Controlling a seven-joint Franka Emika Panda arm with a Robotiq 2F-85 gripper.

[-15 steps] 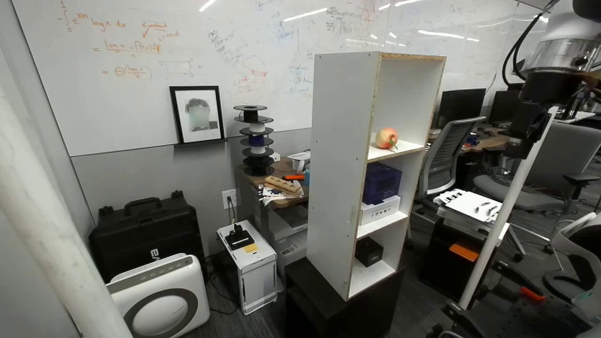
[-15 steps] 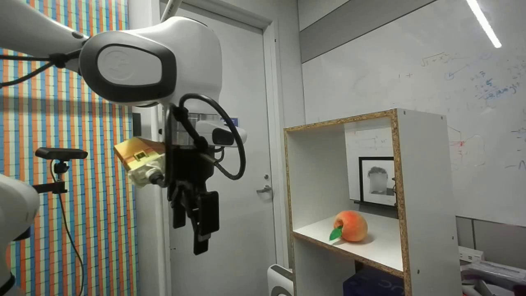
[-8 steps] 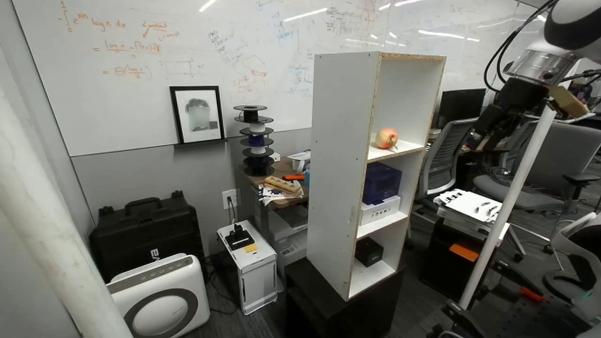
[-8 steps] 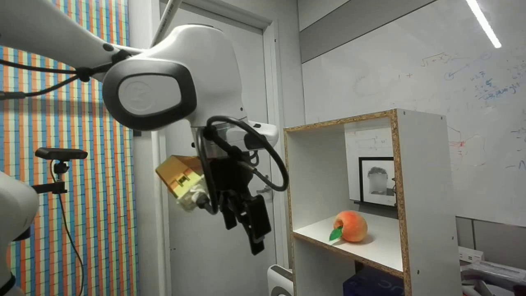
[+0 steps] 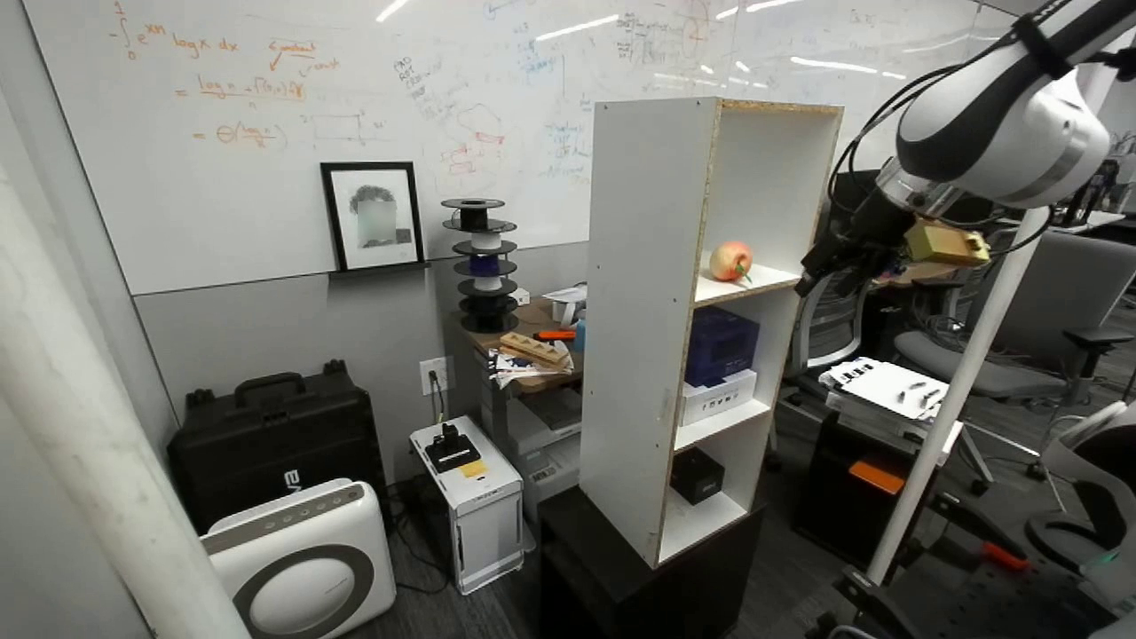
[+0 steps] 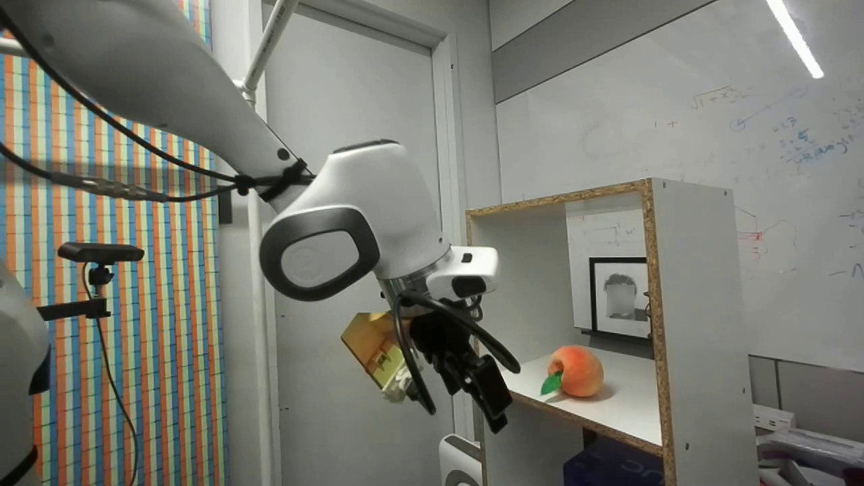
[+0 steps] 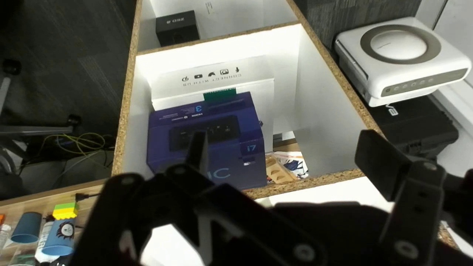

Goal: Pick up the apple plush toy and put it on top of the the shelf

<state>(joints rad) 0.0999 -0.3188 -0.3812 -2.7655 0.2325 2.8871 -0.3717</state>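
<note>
The apple plush toy, a rounded orange-red toy with a green leaf, sits on the floor of the white shelf's top compartment in both exterior views. It does not show in the wrist view. The shelf is tall and open-fronted, on a black base; it also shows in the wrist view. My gripper is outside the open front, tilted down toward the shelf, near the top compartment's floor edge and apart from the toy. In the wrist view the fingers are wide apart with nothing between them.
A blue box on a white box fills much of the middle compartment. A small black box sits in the bottom one. Side panels and the floor's particle-board edge frame the opening. A white pole stands by the arm.
The arm has moved toward the shelf and lowered, and my gripper has tilted so its fingers point more toward the opening. The toy and the shelf have not moved.
</note>
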